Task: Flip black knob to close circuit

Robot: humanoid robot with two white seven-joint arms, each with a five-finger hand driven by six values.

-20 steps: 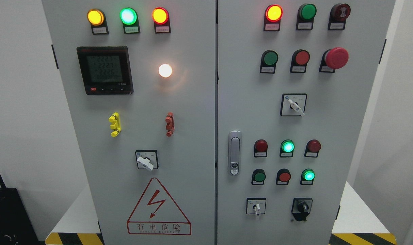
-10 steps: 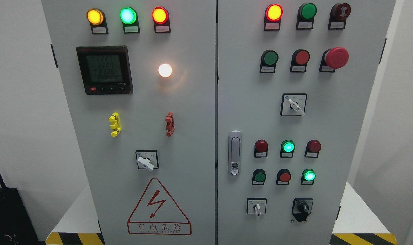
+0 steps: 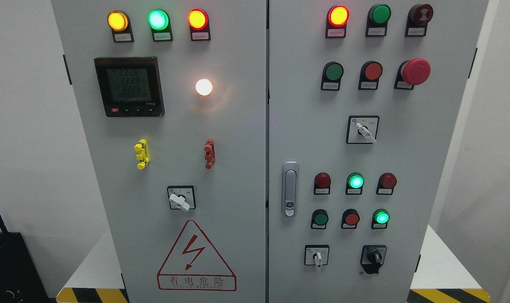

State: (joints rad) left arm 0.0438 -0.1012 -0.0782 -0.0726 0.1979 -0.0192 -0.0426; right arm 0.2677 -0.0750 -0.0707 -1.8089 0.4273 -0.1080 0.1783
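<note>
A grey two-door electrical cabinet point(image 3: 246, 139) is seen head-on. The black knob point(image 3: 373, 257) is mounted at the lower right corner of the right door, just right of a small white-handled selector switch point(image 3: 317, 256) and below a lit green lamp point(image 3: 381, 217). Nothing is touching the knob. A red mushroom button point(image 3: 415, 71) is set near the right door's upper right corner, and a door latch point(image 3: 289, 188) along its left edge. On the left door, a digital meter point(image 3: 129, 86) is lit beside a glowing white lamp point(image 3: 204, 87). No robot hand is shown, so the state of the fingers cannot be told.
</note>
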